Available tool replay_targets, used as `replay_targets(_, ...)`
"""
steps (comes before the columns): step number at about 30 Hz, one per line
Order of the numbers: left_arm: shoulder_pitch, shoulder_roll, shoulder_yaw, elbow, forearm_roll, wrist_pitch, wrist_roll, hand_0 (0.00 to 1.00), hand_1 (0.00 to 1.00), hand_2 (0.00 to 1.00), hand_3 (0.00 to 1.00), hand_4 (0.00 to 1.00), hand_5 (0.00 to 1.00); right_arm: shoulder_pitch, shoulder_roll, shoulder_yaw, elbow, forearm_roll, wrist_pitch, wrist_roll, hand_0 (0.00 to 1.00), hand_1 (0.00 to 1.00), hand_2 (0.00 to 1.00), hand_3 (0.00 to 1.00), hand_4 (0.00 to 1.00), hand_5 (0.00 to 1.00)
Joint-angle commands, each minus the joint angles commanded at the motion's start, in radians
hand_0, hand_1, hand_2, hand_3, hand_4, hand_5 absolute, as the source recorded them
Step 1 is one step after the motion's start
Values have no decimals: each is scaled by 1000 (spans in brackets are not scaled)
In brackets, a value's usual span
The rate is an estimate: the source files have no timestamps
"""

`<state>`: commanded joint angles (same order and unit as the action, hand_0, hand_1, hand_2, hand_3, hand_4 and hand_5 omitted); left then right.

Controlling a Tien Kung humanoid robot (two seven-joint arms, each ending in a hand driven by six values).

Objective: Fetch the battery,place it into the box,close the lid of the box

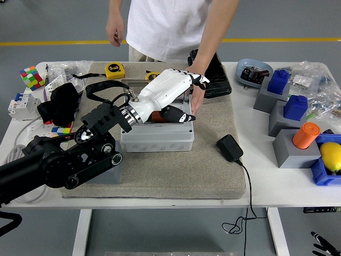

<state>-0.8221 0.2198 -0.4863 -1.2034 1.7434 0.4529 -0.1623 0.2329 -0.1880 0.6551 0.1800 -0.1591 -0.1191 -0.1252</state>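
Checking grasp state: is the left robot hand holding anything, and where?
Nothing held. Left robot hand is open above the box; the person's hand steadies the box's right wall.

Glossy white plastic robot hand [178, 93], matt grey plastic box [157, 140] — coarse beige cloth mat [213, 176], smooth white table [287, 184].

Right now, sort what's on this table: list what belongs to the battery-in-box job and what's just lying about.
Job:
grey box
orange battery inside it
clear lid
left hand
person's hand at the box

Lying about:
yellow tape measure
Rubik's cube
black adapter
lemon
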Motion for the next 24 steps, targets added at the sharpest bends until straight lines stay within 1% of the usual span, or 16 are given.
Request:
replay_targets(2,4,2,-30,-3,-5,14,-17,338,473,486,593,998,31,0,0,1,0,-1,1,-1,634,688,669,546,909,484)
replay_targets(3,7,3,-48,0,-10,17,-16,422,595,585,626,998,269,0,0,1,0,-1,1,-1,634,689,669,546,909,484)
replay_targets(6,11,4,-85,18,-26,-15,19,422,595,585,626,998,269,-1,0,2,0,-2,1,-1,634,689,669,546,909,484)
replay_targets(8,16,7,-105,36,-50,-78,82,422,595,585,626,998,269,-1,0,2,0,-2,0,-1,634,689,669,546,909,484)
replay_targets(9,18,8,-111,41,-62,-101,105,649,779,767,802,998,600,-1,0,1,0,-2,1,-1,634,689,669,546,909,484)
replay_targets(11,25,11,-122,45,-92,-145,153,649,779,767,802,998,600,-2,-1,3,0,-2,1,-1,634,689,669,546,909,484)
replay_targets(14,32,13,-135,49,-133,-193,202,649,779,767,802,998,600,-2,-2,6,0,-4,1,-2,634,689,669,546,909,484)
replay_targets(15,35,14,-139,48,-147,-204,214,747,844,822,842,998,973,-1,-2,5,0,-4,1,-2,634,689,668,545,909,484)
replay_targets(18,46,19,-146,38,-172,-222,239,747,844,822,842,998,973,0,-2,5,0,-5,1,-3,634,689,668,545,909,484)
replay_targets(20,53,25,-146,28,-178,-226,247,747,844,822,842,998,973,0,-2,6,0,-7,1,-4,634,689,668,545,909,484)
replay_targets(21,58,29,-145,20,-180,-227,253,734,832,804,831,998,998,0,-2,4,0,-4,1,-3,634,689,668,546,909,483)
replay_targets(24,71,40,-137,-5,-185,-230,270,734,832,804,831,998,998,0,-3,5,0,-5,1,-3,634,689,668,546,909,483)
